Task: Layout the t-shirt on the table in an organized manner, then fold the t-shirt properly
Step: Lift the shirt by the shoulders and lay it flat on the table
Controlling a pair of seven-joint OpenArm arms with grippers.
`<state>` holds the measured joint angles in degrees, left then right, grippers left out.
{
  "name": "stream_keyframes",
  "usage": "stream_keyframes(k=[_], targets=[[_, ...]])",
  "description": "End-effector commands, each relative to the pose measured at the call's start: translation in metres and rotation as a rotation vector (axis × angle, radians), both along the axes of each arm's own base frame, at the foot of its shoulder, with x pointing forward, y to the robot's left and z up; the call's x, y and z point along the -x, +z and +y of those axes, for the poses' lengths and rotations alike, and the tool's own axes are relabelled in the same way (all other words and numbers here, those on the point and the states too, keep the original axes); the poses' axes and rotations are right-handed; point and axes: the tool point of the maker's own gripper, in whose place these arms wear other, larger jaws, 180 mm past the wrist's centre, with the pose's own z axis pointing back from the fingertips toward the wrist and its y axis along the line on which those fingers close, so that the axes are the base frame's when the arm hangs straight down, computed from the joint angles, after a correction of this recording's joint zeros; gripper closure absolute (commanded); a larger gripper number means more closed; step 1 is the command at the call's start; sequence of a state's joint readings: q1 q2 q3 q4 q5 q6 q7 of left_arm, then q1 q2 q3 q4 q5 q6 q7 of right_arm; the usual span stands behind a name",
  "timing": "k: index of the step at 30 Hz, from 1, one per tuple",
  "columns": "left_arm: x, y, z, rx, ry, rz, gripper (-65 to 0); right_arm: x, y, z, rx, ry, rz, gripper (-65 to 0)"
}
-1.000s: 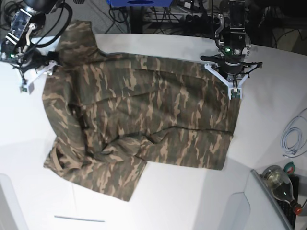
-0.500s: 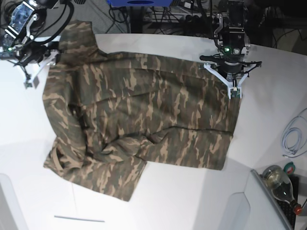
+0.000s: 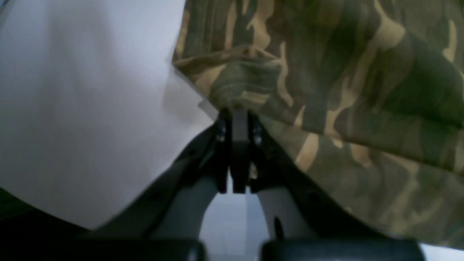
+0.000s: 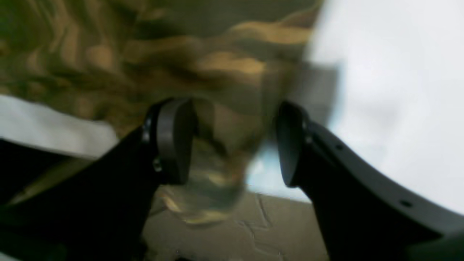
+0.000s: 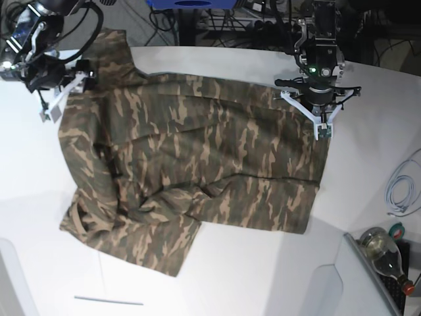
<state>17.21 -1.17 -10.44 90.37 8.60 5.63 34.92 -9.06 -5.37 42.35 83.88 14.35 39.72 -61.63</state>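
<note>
Soft camouflage-print cloth t-shirt point(image 5: 191, 171) on white tabletop point(image 5: 368, 131): my left jaws clamp its corner; right jaws apart, a fold between. Long axis runs between them.

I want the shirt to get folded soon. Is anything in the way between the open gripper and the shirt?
Nothing visible is. The right gripper is open with the t-shirt right in front of it, and blurry camouflage cloth shows between its fingers. Only bare white table lies beside it.
</note>
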Motion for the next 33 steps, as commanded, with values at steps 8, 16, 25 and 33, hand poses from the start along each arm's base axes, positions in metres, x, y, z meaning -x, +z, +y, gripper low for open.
stream_keyframes(k=[8, 16, 25, 33], targets=[[-0.001, 0.007, 0.003, -0.015, -0.003, -0.027, 0.0, 0.009, -0.002, -0.002, 0.006, 0.026, 0.053, -6.9], [-0.041, 0.047, -0.011, -0.021, -0.052, -0.156, 0.0, -0.035, 0.066, -0.059, 0.242, 0.058, -0.093, -0.3], [-0.15, 0.069, -0.074, 0.018, -0.213, -0.256, 0.0, -0.146, 0.116, -0.084, 0.326, 0.199, -0.219, -0.3], [-0.284, 0.12, -0.1, -0.023, -0.297, -0.325, 0.0, -0.294, 0.155, -0.065, 0.257, 0.361, -0.424, -0.3]])
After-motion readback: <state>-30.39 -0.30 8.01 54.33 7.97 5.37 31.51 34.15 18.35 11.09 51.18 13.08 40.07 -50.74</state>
